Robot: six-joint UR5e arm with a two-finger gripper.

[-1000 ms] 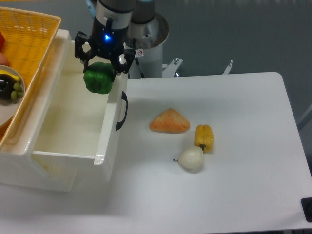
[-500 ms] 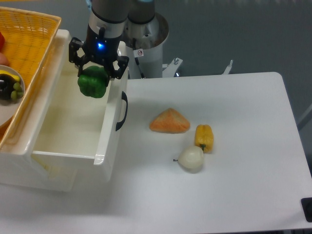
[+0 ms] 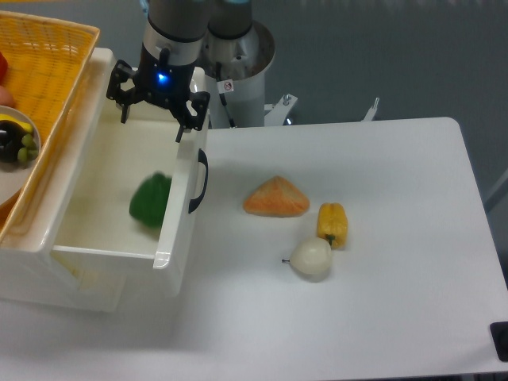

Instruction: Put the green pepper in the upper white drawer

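**A:** Looking at the one fixed camera view, we're seeing the gripper (image 3: pixel 152 117) hanging over the back end of the upper white drawer (image 3: pixel 176 230), and its fingers (image 3: pixel 184 125) are spread apart with nothing between them. So it's let go, it isn't clamping anything.

**B:** Agreed. We're spotting the green pepper (image 3: pixel 150 200) down inside that drawer, well below the gripper and not touching it. It's looking smeared and blurry, so we can't tell if it's resting on the drawer floor or hanging just above it. It's sitting close to the front panel, on the side nearest the dark curved handle (image 3: pixel 198 182).

**A:** Yep. The drawer is standing pulled out, and we're making out the lower white drawer (image 3: pixel 71 287) peeking out underneath it at the bottom left.

**B:** Over on the left we're also getting the orange woven basket (image 3: pixel 48 71) sitting above the drawer's far wall, with a white plate (image 3: pixel 9 184) of dark fruit poking in at the edge.

**A:** And on the white table (image 3: pixel 397 238) we're seeing three more bits well apart from the drawer: an orange wedge-shaped piece (image 3: pixel 276 198), the yellow-orange pepper (image 3: pixel 332 224) just to the right of it, and a pale pear-like thing (image 3: pixel 311 259) right below that pepper, pretty much touching it.

**B:** The arm's blue light (image 3: pixel 162 77) is glowing too.
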